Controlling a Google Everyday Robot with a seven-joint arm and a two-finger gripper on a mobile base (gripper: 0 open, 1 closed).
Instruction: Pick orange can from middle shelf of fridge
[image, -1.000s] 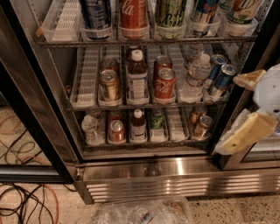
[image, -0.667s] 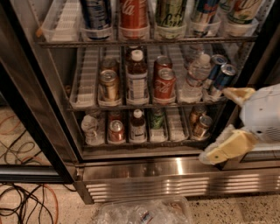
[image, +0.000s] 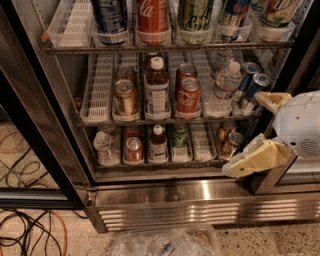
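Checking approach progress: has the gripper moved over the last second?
Yes. The gripper, at right, shifted left: its lower finger now reaches below the bottom-right can in the fridge.

Claw at lower right, its arm cut off by the edge; top-row cans cropped.
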